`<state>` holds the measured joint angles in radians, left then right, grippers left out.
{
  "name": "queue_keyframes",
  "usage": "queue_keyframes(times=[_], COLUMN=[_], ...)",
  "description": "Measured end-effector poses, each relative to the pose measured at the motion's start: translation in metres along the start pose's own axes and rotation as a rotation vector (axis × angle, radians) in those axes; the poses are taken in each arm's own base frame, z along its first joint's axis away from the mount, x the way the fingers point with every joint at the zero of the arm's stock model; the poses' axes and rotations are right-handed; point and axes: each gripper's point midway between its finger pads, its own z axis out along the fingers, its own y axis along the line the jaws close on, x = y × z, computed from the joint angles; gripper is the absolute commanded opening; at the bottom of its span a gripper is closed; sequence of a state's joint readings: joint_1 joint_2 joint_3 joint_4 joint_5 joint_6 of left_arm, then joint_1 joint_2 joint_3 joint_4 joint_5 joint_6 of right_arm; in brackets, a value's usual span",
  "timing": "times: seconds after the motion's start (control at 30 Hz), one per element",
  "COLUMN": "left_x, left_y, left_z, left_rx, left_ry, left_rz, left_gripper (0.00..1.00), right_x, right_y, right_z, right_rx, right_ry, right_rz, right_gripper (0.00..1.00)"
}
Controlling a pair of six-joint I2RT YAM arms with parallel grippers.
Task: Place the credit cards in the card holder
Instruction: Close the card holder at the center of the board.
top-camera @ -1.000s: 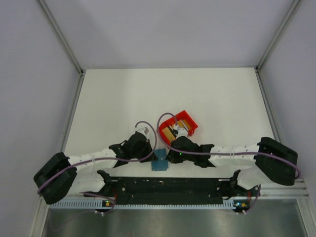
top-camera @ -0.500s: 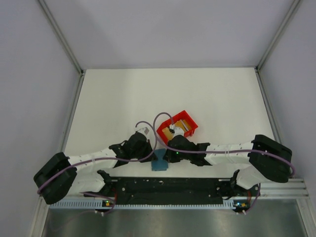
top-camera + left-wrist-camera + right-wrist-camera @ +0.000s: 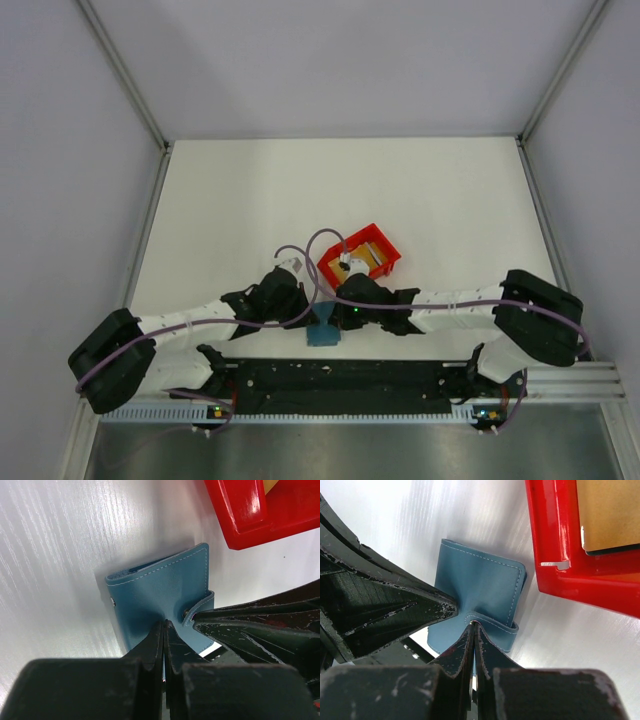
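Teal card holder stayed snapped — right gripper (fingers together, like the left gripper) had swung over, seemingly to unsnap it.

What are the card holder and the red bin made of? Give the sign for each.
The card holder looks like matte teal leather or faux leather: pale stitching along the edges, soft creasing. The red bin is apparently hard moulded plastic, glossy: bright highlights on its rim.
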<state>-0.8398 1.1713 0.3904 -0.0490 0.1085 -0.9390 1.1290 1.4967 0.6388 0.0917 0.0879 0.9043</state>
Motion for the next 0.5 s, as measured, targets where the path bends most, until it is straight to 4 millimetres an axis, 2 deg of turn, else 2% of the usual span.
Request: queue_keyframes(times=[0.5], left_x=[0.0008], left_y=[0.0003], left_z=[-0.0002], left_rx=[0.005], left_ry=[0.005], left_rz=[0.031], left_gripper=[0.00], right_x=[-0.0014], right_y=[-0.0007], right_z=[0.0031], right_rx=[0.017], right_ry=[0.014], right_rz=[0.018], right_gripper=[0.00])
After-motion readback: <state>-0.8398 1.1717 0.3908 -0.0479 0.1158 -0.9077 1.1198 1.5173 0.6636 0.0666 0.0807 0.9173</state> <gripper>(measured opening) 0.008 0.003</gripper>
